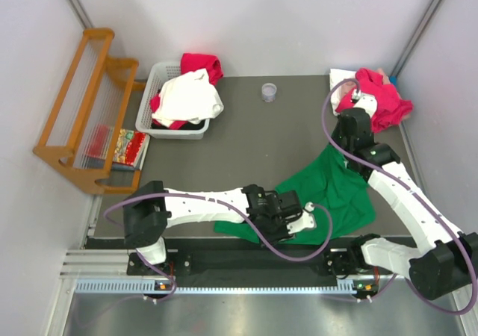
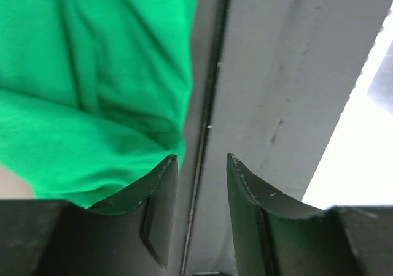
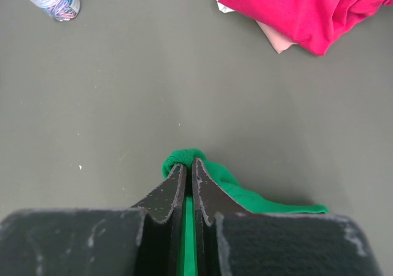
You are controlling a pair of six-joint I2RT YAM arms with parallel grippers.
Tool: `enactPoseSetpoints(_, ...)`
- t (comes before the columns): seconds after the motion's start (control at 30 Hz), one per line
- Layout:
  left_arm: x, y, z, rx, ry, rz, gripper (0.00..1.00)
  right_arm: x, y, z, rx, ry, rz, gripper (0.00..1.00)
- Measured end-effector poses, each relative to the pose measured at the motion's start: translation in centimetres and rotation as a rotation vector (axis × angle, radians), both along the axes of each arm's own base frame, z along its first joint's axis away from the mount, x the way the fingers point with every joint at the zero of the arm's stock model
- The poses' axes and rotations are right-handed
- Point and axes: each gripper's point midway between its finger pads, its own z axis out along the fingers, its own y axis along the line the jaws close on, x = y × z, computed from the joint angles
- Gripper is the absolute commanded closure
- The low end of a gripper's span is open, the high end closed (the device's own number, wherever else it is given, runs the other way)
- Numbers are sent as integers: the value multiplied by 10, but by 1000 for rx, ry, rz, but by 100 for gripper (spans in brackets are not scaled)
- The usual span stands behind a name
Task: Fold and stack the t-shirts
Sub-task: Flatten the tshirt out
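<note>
Green t-shirt [image 1: 332,190] lies crumpled on dark table [image 1: 246,127], near edge, centre-right. Left gripper [image 2: 200,162] at shirt's near hem, jaws parted, nothing between; cloth beside one finger. Right gripper [image 3: 189,164] clamped tight, pinching fold of shirt's far edge. Beyond: small jar [image 1: 269,92]; magenta-red t-shirt [image 1: 382,101] heaped far right; white basket [image 1: 166,69] far left, white t-shirt [image 1: 187,101] inside.
</note>
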Motion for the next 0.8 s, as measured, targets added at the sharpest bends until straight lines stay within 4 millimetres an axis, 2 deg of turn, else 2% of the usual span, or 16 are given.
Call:
enactPoseSetpoints(0.13,-4,0,-7,20,21,-7,57,1,0,-2,-2,5,0,100)
enactPoseSetpoints(0.3,-1,3,-24,69,15,8,56,1,0,-2,-2,5,0,100)
enactPoseSetpoints(0.4,9,5,-29,90,-35,32,52,1,0,-2,-2,5,0,100)
enactPoseSetpoints(0.57,36,16,-39,127,-184,92,52,1,0,-2,-1,4,1,100)
enactPoseSetpoints(0.8,53,25,-53,195,-276,118,53,0,0,-1,-1,3,1,100)
